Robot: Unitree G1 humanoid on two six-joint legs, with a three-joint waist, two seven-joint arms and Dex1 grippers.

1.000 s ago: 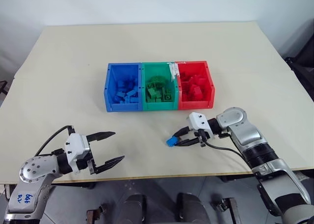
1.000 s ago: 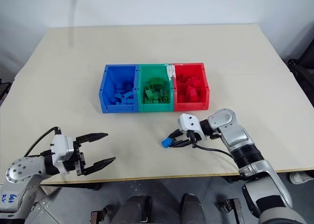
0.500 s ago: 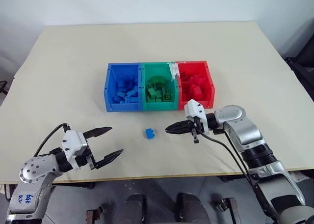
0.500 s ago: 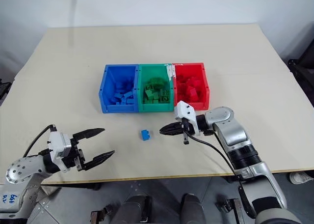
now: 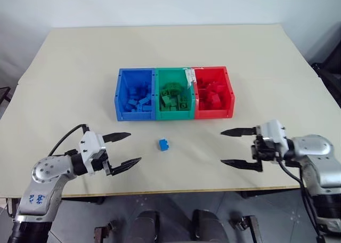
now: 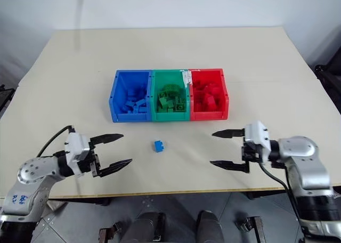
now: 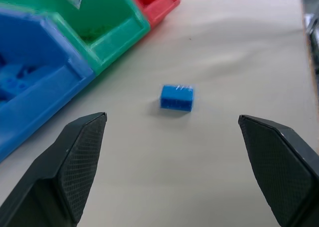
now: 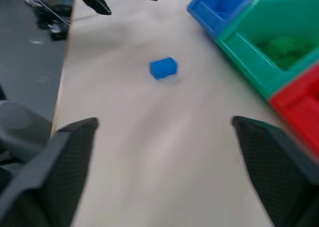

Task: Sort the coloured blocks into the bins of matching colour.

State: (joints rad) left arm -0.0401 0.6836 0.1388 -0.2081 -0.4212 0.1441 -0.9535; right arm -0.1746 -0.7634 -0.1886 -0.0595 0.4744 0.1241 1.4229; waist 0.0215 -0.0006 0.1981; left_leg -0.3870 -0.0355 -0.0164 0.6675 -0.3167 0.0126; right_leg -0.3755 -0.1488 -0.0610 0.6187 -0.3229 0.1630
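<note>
Looks like a robotics lab or test cell, not a home or shop. Evidence: one plain beige desk (image 5: 170, 51) pushed up against a bare white wall (image 5: 160, 3), nothing decorative around. Desk surface carries a staged sorting setup: a row of joined plastic bins (image 5: 174, 93) in blue, green and red, loaded with small studded toy bricks of matching colour, plus a single blue block (image 5: 164, 144) lying loose in front. Grey hard floor (image 5: 170, 221) under the desk edge. Dark equipment, hard to make out, at the right edge (image 5: 329, 72). A cable loops off the left arm (image 5: 64, 142).
</note>
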